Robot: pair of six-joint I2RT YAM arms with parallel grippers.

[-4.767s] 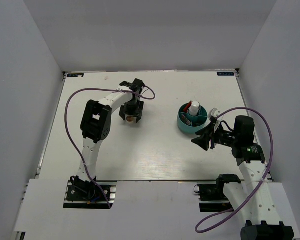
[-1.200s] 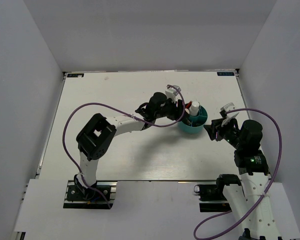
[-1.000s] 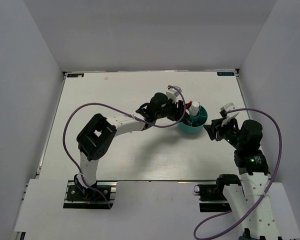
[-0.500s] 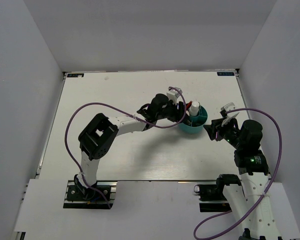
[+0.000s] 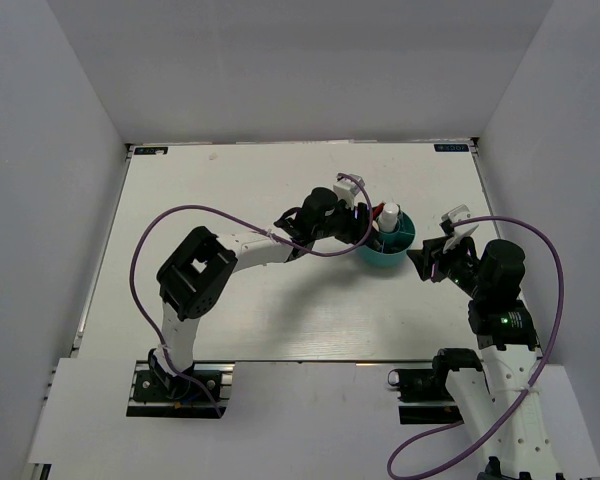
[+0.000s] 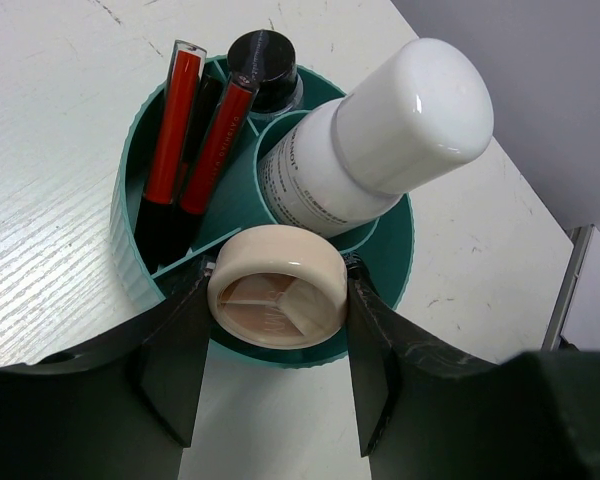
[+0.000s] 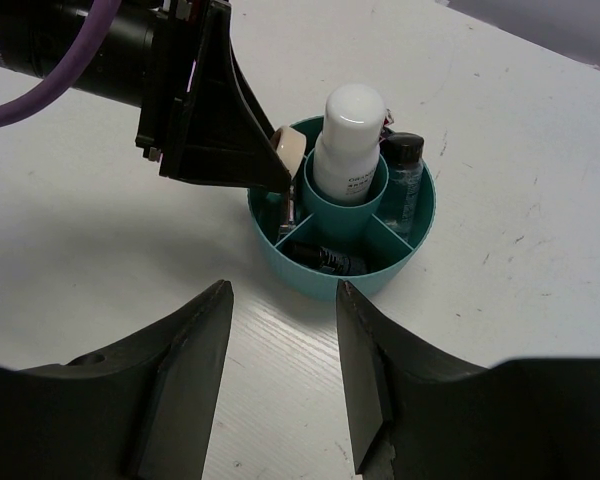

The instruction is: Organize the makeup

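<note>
Left gripper (image 5: 361,224): closed to a middle width on the round beige compact (image 6: 277,298), with one finger on each side of its rim.
Right gripper (image 7: 280,300): jaws apart and nothing between them; in the top view it waits at the lower right of the teal tub (image 6: 130,215), pointing toward it.
Compact, place: lower middle of the left wrist view, over the nearest compartment of the tub.
Change: some seconds ago the left arm was above the centre-left of the table, well apart from the tub; now it reaches across to the tub's left rim. In the last second almost nothing moved.
Meaning: I judge that carrying is finished and only lowering and release remain for this item.
Already in tub: white bottle (image 6: 380,140) in the centre cup, two red-and-black tubes (image 6: 170,130) at upper left, dark-capped bottle (image 6: 263,60) at top.
Hidden: the compact covers its compartment floor, so I cannot tell if it rests on the divider or hangs free.
Unclear: a dark item (image 7: 325,258) in the front compartment of the right wrist view is too dark to name.
</note>
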